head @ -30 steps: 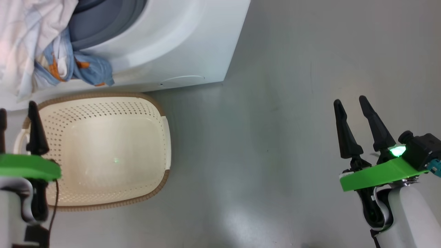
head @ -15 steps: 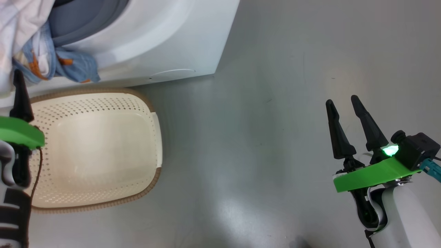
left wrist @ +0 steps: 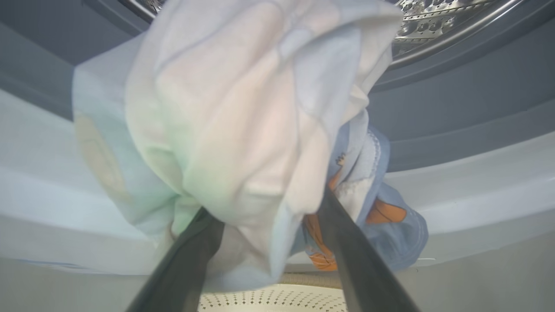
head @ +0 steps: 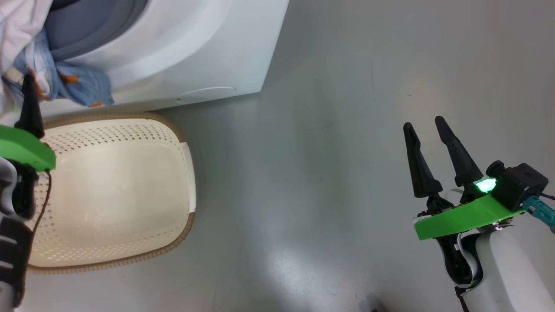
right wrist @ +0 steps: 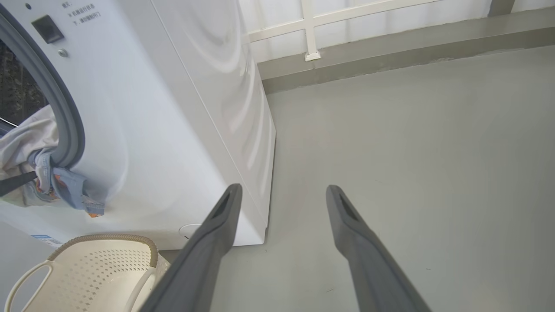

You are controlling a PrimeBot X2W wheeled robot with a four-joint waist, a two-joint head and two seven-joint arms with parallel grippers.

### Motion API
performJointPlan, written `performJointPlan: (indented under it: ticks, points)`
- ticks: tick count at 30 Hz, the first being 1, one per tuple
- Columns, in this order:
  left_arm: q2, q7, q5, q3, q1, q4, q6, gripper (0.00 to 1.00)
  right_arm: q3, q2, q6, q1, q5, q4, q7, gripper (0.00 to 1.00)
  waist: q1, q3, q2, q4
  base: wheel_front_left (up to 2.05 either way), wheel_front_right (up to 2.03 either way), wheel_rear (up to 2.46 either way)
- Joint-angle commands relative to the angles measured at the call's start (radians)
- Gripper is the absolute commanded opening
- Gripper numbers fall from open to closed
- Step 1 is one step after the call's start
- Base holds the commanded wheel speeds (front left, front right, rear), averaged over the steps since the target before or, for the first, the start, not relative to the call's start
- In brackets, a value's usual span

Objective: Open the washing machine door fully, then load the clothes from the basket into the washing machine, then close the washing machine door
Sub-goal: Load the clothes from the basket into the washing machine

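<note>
Loading: soft white-and-blue clothes [left wrist: 243, 121] sag out of the big white washing machine [head: 195, 47], ungripped within the wide-open left tool [left wrist: 266, 208]; next, shove deeper; right tool [head: 424, 122] open, empty.

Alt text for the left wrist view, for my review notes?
White and blue clothes hang from the washer opening over its front lip, bunched between the left gripper's spread fingers. The steel drum shows above, the basket below.

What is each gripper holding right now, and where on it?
Right gripper: nothing. Left gripper: fingers spread wide around the clothes hanging from the washing machine mouth; no clamp visible.
</note>
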Motion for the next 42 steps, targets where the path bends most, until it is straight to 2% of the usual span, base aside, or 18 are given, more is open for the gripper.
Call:
performJointPlan:
  ticks: [1,3,4,5,6,7,8,16,24,29,35,42]
  points:
    - [0.058,-0.005,-0.015,0.009,-0.025,-0.001,-0.002,1.00,0.024,-0.002,0.002,0.005,-0.009,-0.025,-0.005,1.00,0.0000,0.003,-0.0001,-0.003,0.00,0.00,0.00]
    - [0.065,-0.005,-0.028,-0.010,-0.045,0.017,-0.002,1.00,0.028,-0.001,0.002,0.002,-0.010,-0.027,-0.005,1.00,0.0000,0.006,-0.0001,-0.008,0.00,0.00,0.00]
    - [0.068,-0.005,-0.034,-0.019,-0.053,0.026,-0.002,0.87,0.029,-0.001,0.002,0.001,-0.010,-0.028,-0.005,1.00,0.0000,0.007,-0.0001,-0.010,0.00,0.00,0.00]
    - [0.070,-0.005,-0.040,-0.027,-0.061,0.033,-0.002,0.60,0.030,-0.001,0.002,0.000,-0.011,-0.028,-0.005,1.00,0.0000,0.008,-0.0001,-0.012,0.00,0.00,0.00]
    - [0.073,-0.005,-0.045,-0.034,-0.068,0.040,-0.002,0.37,0.030,0.000,0.002,-0.001,-0.011,-0.029,-0.005,1.00,0.0000,0.009,-0.0001,-0.013,0.00,0.00,0.00]
    - [0.075,-0.005,-0.050,-0.040,-0.074,0.046,-0.002,0.09,0.030,0.000,0.002,-0.001,-0.011,-0.030,-0.005,1.00,0.0000,0.010,-0.0001,-0.014,0.00,0.00,0.00]
    - [0.076,-0.005,-0.057,-0.044,-0.080,0.050,-0.002,0.00,0.029,0.000,0.002,-0.002,-0.012,-0.030,-0.005,1.00,0.0000,0.011,-0.0001,-0.015,0.00,0.00,0.00]
    - [0.073,-0.005,-0.072,-0.044,-0.087,0.001,-0.002,0.00,0.005,0.005,0.002,0.004,-0.017,-0.037,-0.005,1.00,0.0000,0.014,-0.0001,0.009,0.00,0.00,0.00]
    - [0.048,-0.005,-0.009,0.076,-0.037,-0.153,-0.002,0.00,0.005,0.018,0.002,-0.006,-0.019,-0.039,-0.005,1.00,0.0000,0.020,-0.0001,0.035,0.00,0.00,0.00]
    - [0.043,-0.005,0.037,0.097,-0.037,-0.201,-0.002,0.00,0.009,0.020,0.002,-0.010,-0.019,-0.039,-0.005,1.00,0.0000,0.024,-0.0001,0.034,0.00,0.00,0.00]
    - [0.058,-0.005,0.067,0.076,-0.100,-0.182,-0.002,0.00,0.018,0.027,0.002,-0.014,-0.013,-0.037,-0.005,1.00,0.0000,0.032,-0.0001,0.018,0.00,0.00,0.00]
    - [0.085,-0.005,0.064,-0.027,-0.252,-0.054,-0.002,0.00,0.026,0.045,0.002,-0.016,-0.007,-0.034,-0.005,1.00,0.0000,0.048,-0.0001,-0.014,0.00,0.00,0.00]
